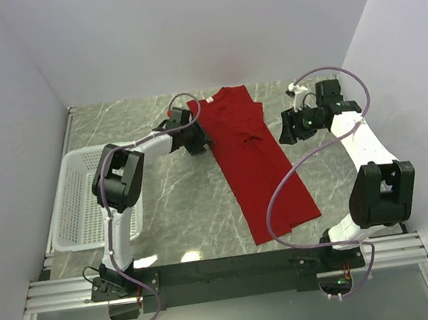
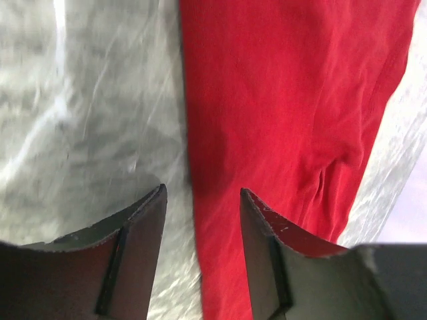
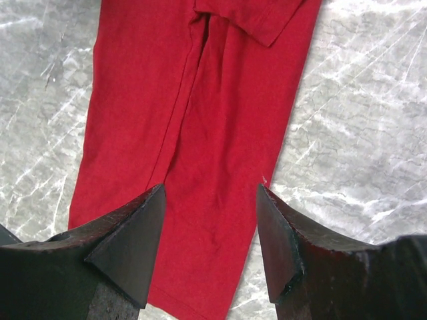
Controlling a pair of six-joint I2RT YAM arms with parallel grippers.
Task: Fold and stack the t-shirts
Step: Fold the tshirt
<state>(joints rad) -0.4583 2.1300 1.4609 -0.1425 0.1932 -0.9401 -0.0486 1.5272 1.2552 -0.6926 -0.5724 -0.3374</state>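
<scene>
T-shirt (image 1: 254, 155), red, laid flat as a long strip on table (image 1: 172, 204) (basket (image 1: 78, 200) well to the left); left gripper (image 2: 202, 190), jaws apart astride its left edge; right gripper (image 3: 210, 190), jaws apart, near its right side.

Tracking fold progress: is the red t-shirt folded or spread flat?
Partly folded: the t-shirt lies as a long narrow strip, sleeve tucked over.

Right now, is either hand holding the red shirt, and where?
Neither. The left hand and right hand are both open at the red t-shirt's edges, gripping nothing.
</scene>
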